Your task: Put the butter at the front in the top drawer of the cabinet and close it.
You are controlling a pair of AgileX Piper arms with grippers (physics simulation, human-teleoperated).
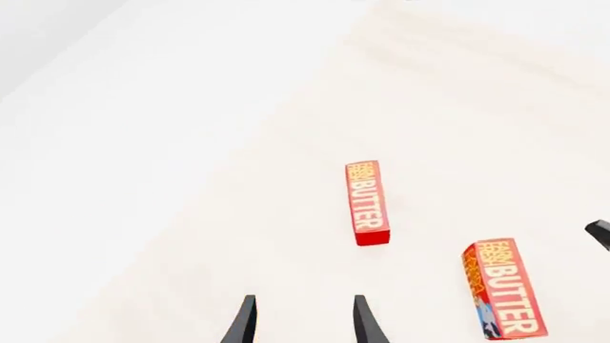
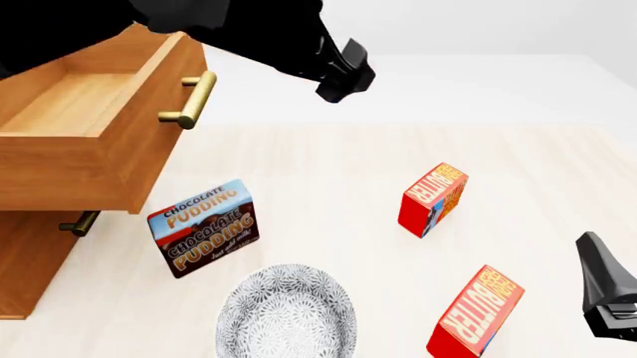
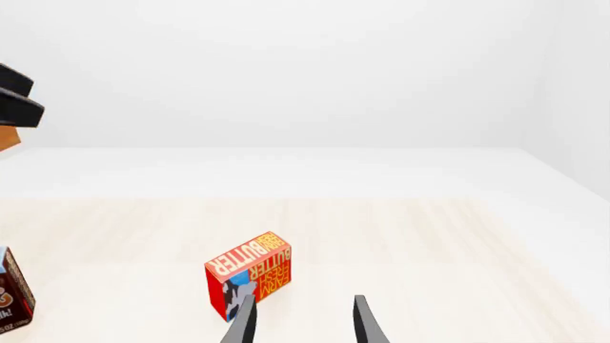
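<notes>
Wood cabinet (image 2: pixel 30 276): orange-brown, stood at the left of the pale worktop (image 2: pixel 329 171).
Top drawer (image 2: pixel 119 160): pulled out, its inside showing bare wood, brass bar handle (image 2: pixel 191 101) facing right.
Lower drawer handle (image 2: pixel 77 223): peeked out beneath the open drawer.
Front butter (image 2: pixel 476 313): red carton standing tilted near the front edge, at the right, apart from everything else.
Second butter (image 2: pixel 434 199): a like carton farther back, well apart from the first.
Pudding box (image 2: pixel 206 227): blue and brown, just right of the cabinet.
Plate (image 2: pixel 286 312): grey patterned, in front of the pudding box.
Left claw (image 1: pixel 303 321): hung high over the worktop beside the drawer, fingers spread with a clear gap, holding and touching nothing.
Right claw (image 3: pixel 303 321): low at the right, fingers spread likewise, empty; the second butter lay beyond its tips, not between them.
</notes>
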